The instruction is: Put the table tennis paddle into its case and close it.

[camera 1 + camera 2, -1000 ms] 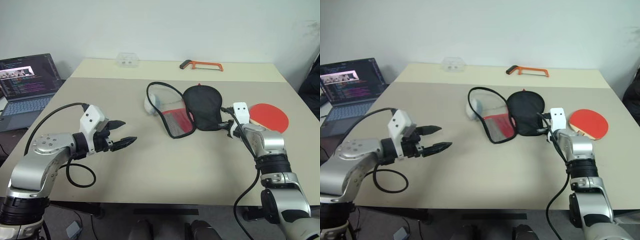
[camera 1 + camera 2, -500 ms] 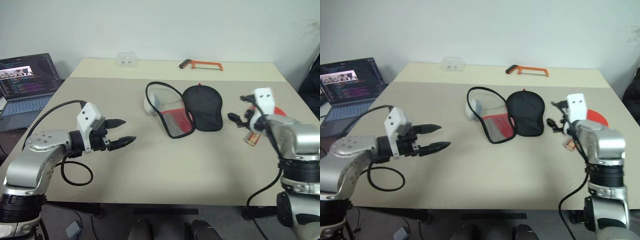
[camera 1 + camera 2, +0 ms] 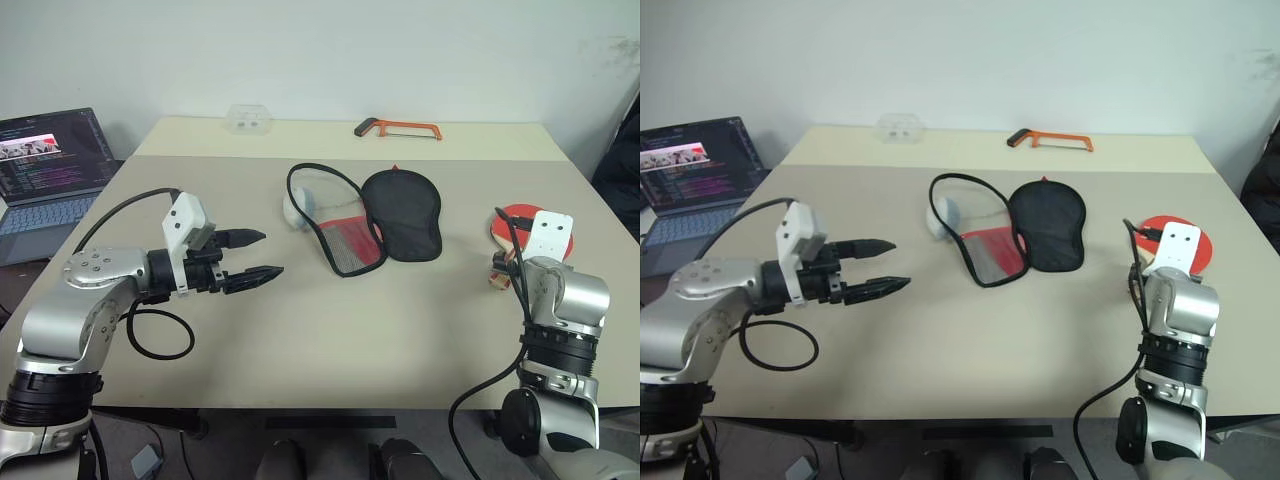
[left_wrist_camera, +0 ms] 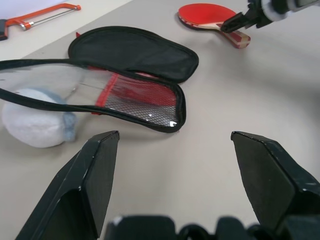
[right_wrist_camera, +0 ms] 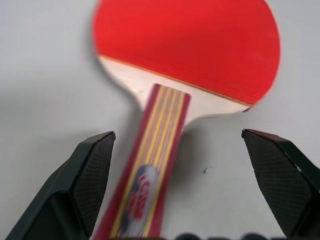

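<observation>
Since the earlier frame, right gripper [image 5: 180, 187] has swung right over the table tennis paddle [image 5: 186, 52]; with fingers spread, straddle its handle [image 5: 150, 190] before pinching.

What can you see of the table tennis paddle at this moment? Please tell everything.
The table tennis paddle lies flat on the table, near its right edge and apart from the case. It has a round, smooth red rubber face and a pale wooden neck; the handle carries red and yellow stripes and a small logo. The right gripper hangs over the handle, jaws open, not gripping it.
</observation>
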### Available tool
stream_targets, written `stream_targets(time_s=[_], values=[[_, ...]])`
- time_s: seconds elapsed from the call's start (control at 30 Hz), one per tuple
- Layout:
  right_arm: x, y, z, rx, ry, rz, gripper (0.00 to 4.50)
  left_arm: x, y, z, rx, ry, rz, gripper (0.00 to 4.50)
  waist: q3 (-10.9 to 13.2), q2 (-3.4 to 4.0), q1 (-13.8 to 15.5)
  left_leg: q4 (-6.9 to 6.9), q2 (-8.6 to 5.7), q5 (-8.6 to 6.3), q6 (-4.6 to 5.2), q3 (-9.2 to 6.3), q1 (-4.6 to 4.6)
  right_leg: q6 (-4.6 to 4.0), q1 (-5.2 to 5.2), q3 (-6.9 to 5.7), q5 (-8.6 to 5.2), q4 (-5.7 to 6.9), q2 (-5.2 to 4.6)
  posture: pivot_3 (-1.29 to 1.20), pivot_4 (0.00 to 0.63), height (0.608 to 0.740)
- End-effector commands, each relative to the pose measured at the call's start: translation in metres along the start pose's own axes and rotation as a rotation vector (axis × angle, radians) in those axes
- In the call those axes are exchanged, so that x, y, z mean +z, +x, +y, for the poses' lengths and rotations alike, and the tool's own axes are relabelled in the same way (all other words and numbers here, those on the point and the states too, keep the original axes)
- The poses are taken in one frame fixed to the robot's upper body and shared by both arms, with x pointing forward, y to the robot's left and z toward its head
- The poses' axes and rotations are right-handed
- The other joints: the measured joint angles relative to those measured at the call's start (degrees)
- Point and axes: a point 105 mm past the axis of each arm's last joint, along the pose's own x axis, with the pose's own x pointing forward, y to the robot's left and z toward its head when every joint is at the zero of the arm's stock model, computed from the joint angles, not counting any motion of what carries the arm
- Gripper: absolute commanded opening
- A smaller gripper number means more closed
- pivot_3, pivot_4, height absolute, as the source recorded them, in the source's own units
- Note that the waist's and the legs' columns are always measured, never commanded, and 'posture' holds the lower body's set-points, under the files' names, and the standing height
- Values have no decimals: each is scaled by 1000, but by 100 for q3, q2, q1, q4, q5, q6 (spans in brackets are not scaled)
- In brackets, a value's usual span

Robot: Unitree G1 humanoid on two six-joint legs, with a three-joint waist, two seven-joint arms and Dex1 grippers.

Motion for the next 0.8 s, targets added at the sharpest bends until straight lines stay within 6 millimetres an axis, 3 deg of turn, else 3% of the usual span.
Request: stream_targets(time_s=[0.03, 0.2, 0.23, 0.3, 0.5, 0.6, 0.8], values=[[12, 4, -1, -21, 50, -40, 4467, 11, -2, -3, -2, 39, -27, 3916, 0, 0, -4, 0, 0, 0, 0, 3, 0, 0, 0, 3, 0, 0, 0, 0, 150, 740], [1, 13, 4, -38, 111, 9, 4467, 11, -4, -4, 9, 38, -27, 3916, 0, -1, -12, 0, 1, 0, 0, 3, 0, 0, -1, 4, 0, 2, 0, 0, 150, 740], [-1, 15, 6, -41, 123, 17, 4304, 11, -4, -4, 14, 38, -25, 3916, 0, -1, -14, 0, 1, 0, 0, 3, 0, 0, 0, 3, 1, 2, 0, 0, 150, 740], [-6, 16, 11, -42, 139, 34, 3898, 11, -5, -5, 20, 38, -22, 3916, -1, -1, -21, 1, 1, 1, 0, 5, 3, 0, 2, 5, 1, 2, -1, 0, 150, 740], [-8, 17, 15, -54, 159, 53, 1957, 11, -10, -3, 37, 39, -18, 3916, -2, -2, -27, 2, 1, 3, 4, 0, 5, 0, 6, -2, 1, 5, 0, 0, 150, 740], [17, 11, 16, -58, 122, -54, 1147, 11, -10, -3, 43, 39, -17, 3916, -1, -2, -15, 1, 0, 3, 4, 0, 4, 0, 7, -3, 1, 2, -2, 0, 150, 740], [76, -20, 42, 34, 98, -285, 1081, 11, -12, -3, 52, 40, -14, 3916, 4, 7, -54, -2, 0, 3, 4, 10, -5, 0, -12, 7, 1, 7, -2, 0, 150, 740]])
